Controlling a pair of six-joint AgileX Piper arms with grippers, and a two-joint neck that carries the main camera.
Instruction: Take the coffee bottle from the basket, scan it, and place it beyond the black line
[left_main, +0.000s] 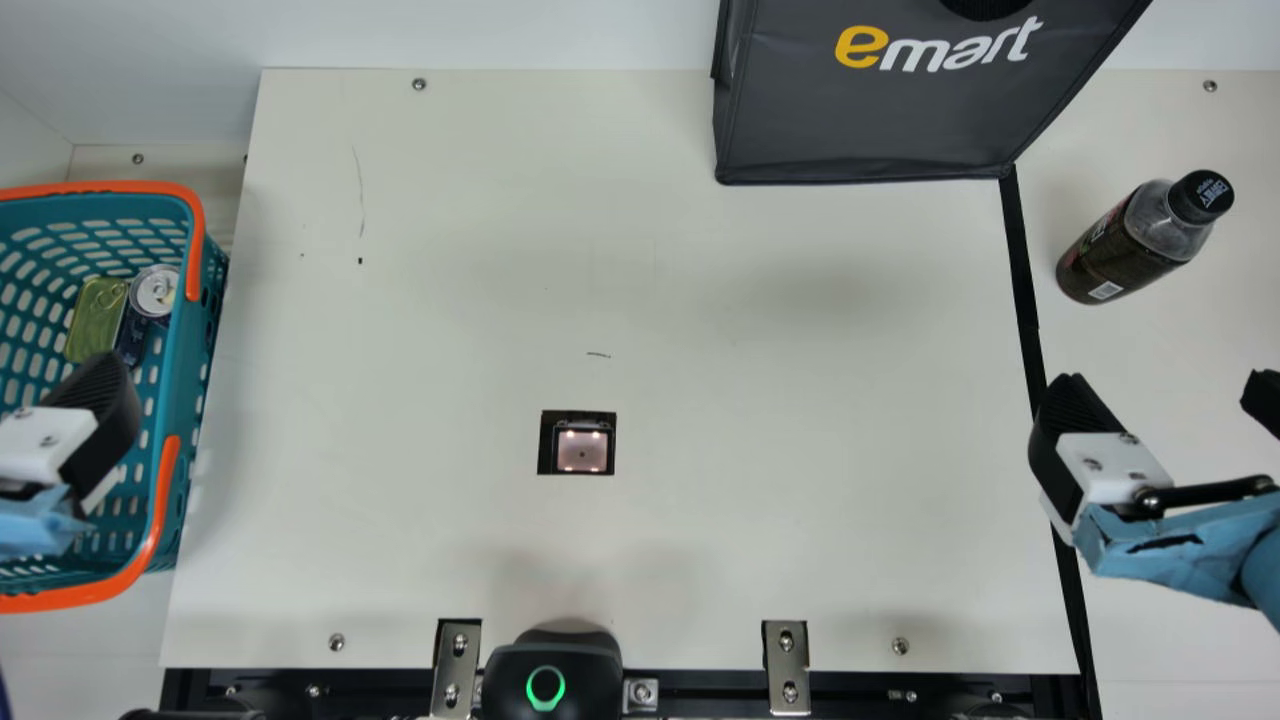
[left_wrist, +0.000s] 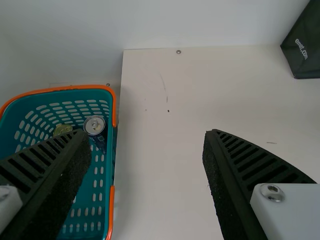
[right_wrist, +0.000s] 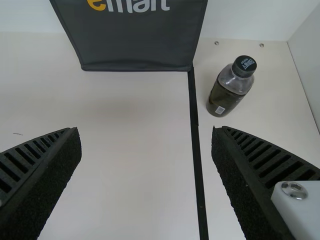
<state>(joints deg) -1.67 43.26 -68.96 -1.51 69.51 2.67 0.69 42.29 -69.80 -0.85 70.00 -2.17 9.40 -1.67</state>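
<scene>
Checkout-style shop mock-up noted; wider premises cannot be determined. Shopping basket (left_main: 188, 400) stocked with drink can (left_main: 155, 290); lit scanner window (left_main: 582, 452) inset in cream tabletop (left_main: 750, 400). Carrier bag (left_main: 870, 115) and coffee bottle (left_main: 1135, 245) observed. Tabletop marked with black line (left_main: 1022, 270), backed by plain pale wall (left_main: 480, 35), edged with metal brackets (left_main: 786, 672).
</scene>
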